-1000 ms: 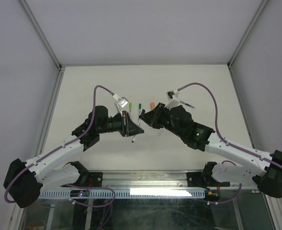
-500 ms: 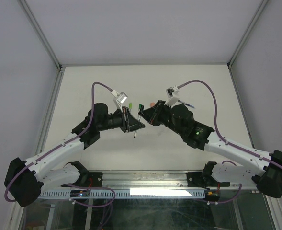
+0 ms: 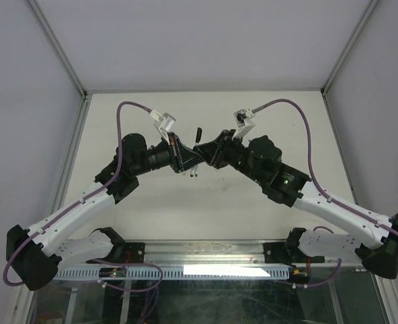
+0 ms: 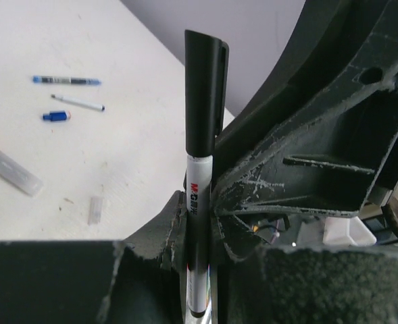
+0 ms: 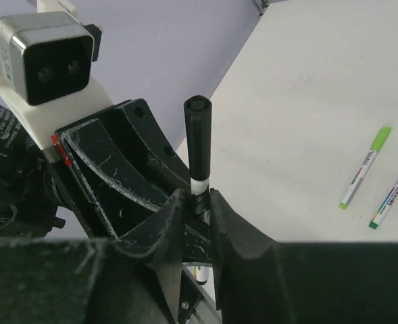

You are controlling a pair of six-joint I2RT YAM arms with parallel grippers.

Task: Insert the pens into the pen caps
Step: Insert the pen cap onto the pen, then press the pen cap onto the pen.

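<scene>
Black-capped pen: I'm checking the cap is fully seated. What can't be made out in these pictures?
- Left wrist: the pen's lower end is hidden between the left gripper's fingers and cut by the bottom edge.
- Right wrist: the right gripper flanks the barrel below the black cap; contact unclear.
- Top external: pen too small, grippers cover its barrel.

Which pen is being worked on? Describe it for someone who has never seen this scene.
Look over the middle of the table, where the left tool and the right tool meet. There the pen is clamped in the left one, the right one's fingers either side of it. Unlike the green-capped pens lying on the table, it is held off it and wears a black cap.
</scene>
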